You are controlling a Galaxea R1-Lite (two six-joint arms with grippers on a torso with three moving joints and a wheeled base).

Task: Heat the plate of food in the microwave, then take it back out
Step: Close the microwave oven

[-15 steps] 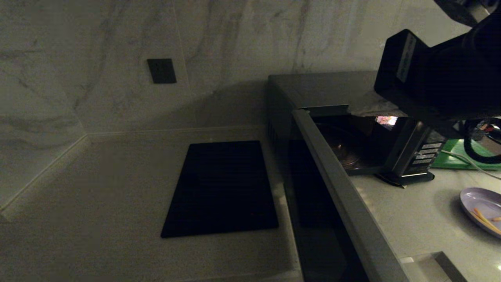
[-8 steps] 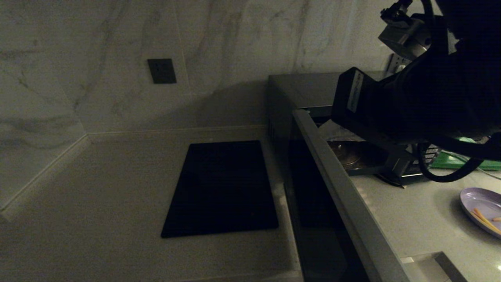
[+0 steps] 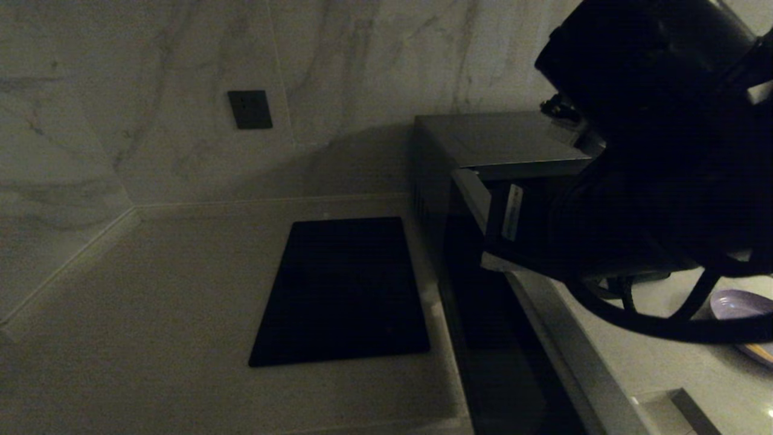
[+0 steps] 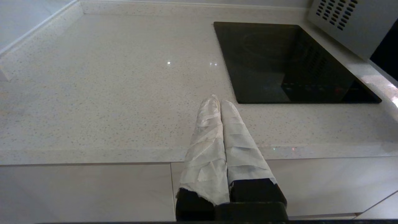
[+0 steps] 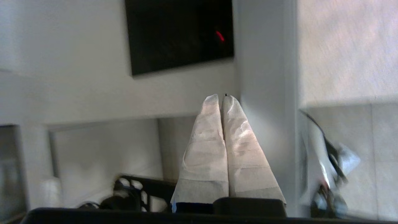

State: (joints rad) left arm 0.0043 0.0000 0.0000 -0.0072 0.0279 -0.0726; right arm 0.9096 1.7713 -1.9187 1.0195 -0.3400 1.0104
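The microwave [image 3: 495,138] stands at the right of the counter with its door [image 3: 546,341] swung open toward me. My right arm [image 3: 640,199] hangs in front of the opening and hides the cavity and button panel. In the right wrist view my right gripper [image 5: 221,97] is shut and empty, close beside the grey edge strip of the door [image 5: 264,77]. The plate of food [image 3: 740,304] sits on the counter at the far right, partly hidden by the arm's cable. My left gripper [image 4: 219,101] is shut and empty, parked over the counter's front edge.
A black cooktop panel [image 3: 341,290] lies flat on the counter left of the microwave and shows beyond the left gripper as the cooktop [image 4: 286,62]. A dark wall socket [image 3: 249,109] sits on the marble backsplash. The microwave's vented side [image 4: 348,21] shows in the left wrist view.
My right arm has swung down and to the left across the microwave's opening, now covering the cavity, button panel and green board. The door stays open. The plate has not moved.
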